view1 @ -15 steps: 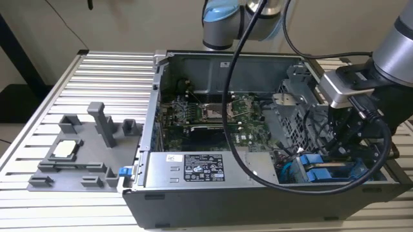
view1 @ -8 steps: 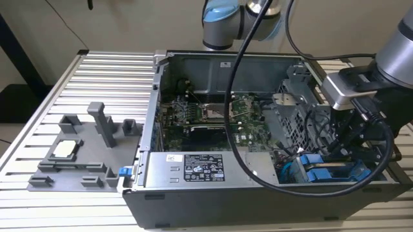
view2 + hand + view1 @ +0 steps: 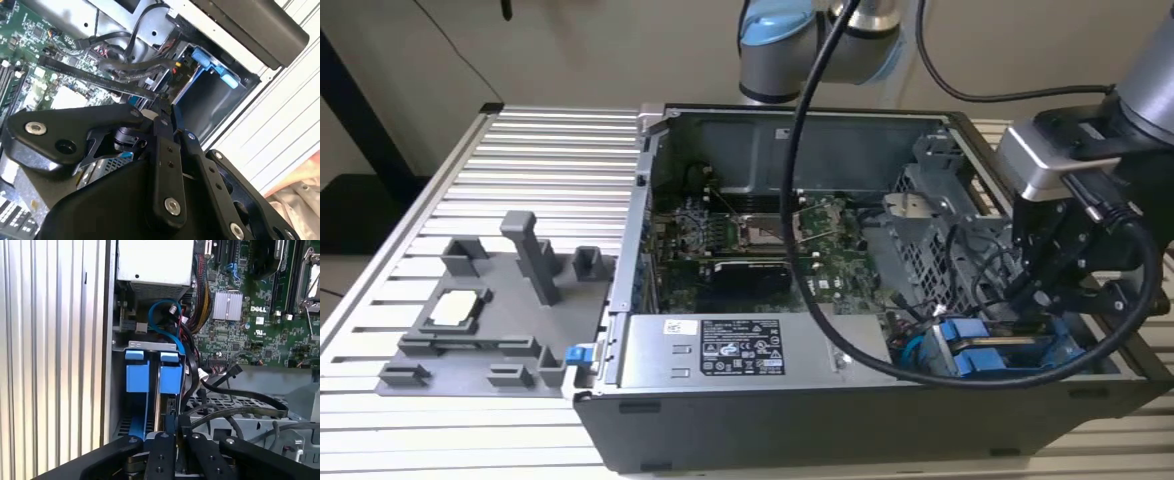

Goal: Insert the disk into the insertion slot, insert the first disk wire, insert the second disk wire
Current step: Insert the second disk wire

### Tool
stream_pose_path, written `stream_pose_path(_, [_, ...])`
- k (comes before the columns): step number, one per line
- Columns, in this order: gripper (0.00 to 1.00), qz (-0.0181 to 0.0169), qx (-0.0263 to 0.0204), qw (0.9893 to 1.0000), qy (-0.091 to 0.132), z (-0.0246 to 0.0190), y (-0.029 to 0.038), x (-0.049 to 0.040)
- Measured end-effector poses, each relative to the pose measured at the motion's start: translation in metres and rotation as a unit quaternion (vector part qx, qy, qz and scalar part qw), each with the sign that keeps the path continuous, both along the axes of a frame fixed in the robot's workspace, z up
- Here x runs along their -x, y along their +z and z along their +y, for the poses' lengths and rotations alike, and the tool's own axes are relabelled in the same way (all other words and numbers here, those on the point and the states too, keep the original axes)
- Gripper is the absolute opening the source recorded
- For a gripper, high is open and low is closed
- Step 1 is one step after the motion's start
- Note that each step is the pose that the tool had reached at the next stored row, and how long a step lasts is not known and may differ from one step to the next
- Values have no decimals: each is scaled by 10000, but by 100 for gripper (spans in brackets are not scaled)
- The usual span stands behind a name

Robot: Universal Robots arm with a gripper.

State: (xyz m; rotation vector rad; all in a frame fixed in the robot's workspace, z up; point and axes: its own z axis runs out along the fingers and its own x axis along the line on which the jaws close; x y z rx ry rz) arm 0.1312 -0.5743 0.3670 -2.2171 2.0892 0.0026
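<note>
Down inside the open computer case point(image 3: 720, 440), the pincer point(image 3: 1047, 300) hangs over the drive bays at the corner on the exterior view's right. In the first wrist view its black fingers point(image 3: 161, 450) appear drawn close together over the top edge of the disk point(image 3: 161, 410), holding the end of a black wire there.

The disk stands on edge in its bright blue carrier point(image 3: 170, 372), already down in the insertion slot point(image 3: 150, 425) of the grey metal cage. A second blue carrier point(image 3: 136, 375) sits just beside it. The second wrist view shows the blue carrier tabs point(image 3: 215, 67) poking out of the bay.

Judging by this, the first step, seating the disk, is done, and a black wire is now being plugged in. A blue data cable point(image 3: 167, 325) loops above the bays, and black wires point(image 3: 235, 400) trail loose across the cage beside the pincer, near the motherboard point(image 3: 260, 315).

The following move would seem to call for care with those loose wires, which crowd the bay and could snag. The case sits on a ribbed metal worktop point(image 3: 547, 170), with a grey fixture tray point(image 3: 480, 320) well apart.
</note>
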Motion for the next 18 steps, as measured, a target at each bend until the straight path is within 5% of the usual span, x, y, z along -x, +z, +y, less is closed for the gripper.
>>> stream_pose_path(3, [23,0,-109,9999,-11,0,45,64])
stream_pose_path(6, [36,0,-317,9995,-17,0,56,140])
stream_pose_path(11, [36,1,-552,9985,-18,0,104,241])
stream_pose_path(18, [36,1,-626,9980,-18,71,143,355])
